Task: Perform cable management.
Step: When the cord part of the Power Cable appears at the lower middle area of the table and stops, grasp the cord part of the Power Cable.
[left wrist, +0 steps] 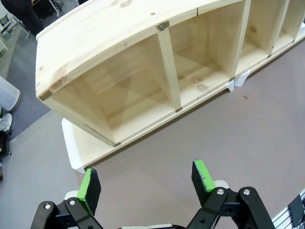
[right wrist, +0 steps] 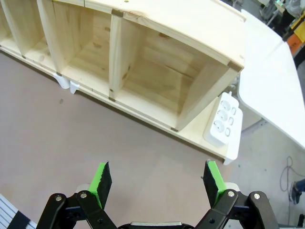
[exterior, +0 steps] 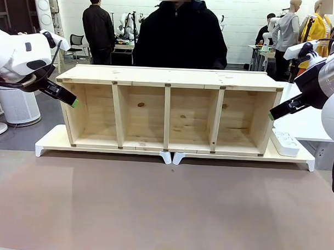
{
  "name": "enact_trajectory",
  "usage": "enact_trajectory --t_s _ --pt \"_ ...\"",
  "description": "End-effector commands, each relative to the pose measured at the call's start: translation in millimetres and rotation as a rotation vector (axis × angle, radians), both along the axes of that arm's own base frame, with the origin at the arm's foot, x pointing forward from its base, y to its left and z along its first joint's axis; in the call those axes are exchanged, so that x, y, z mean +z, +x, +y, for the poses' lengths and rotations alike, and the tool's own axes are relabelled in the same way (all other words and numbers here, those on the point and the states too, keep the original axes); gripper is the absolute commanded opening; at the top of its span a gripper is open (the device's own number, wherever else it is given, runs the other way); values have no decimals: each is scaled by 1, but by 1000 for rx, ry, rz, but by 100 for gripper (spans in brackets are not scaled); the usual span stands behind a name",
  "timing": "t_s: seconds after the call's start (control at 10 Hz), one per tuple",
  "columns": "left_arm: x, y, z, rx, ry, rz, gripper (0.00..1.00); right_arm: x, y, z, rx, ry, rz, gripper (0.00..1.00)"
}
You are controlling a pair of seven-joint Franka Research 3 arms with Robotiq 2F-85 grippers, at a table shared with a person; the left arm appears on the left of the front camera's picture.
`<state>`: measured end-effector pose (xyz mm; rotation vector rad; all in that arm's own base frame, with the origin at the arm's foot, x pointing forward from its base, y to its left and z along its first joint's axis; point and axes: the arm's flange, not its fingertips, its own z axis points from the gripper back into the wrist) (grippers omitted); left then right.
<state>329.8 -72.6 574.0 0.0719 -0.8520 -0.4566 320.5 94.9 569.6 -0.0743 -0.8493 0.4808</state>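
Left gripper (left wrist: pixel 145 183) at nine o'clock, right gripper (right wrist: pixel 157 181) at three flanked the shelf (exterior: pixel 168 77), jaws wide, empty, seemingly waiting.

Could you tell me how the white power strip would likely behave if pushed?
The power strip looks like rigid plastic, so it would probably slide as one piece. Lying flat on the low platform, it seems unlikely to tip.

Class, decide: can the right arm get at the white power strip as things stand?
Probably yes: the open right hand hangs near the power strip, which lies uncovered beside the wooden shelf end.
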Motion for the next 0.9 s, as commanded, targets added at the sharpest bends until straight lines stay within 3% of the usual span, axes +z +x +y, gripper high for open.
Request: enact_trajectory --t_s 0.0,0.8 --pt "-1 1 0 -2 4 -1 100 0 0 -1 -1 -1 0 100" --pt "-1 1 0 -2 4 -1 100 0 0 -1 -1 -1 0 100"
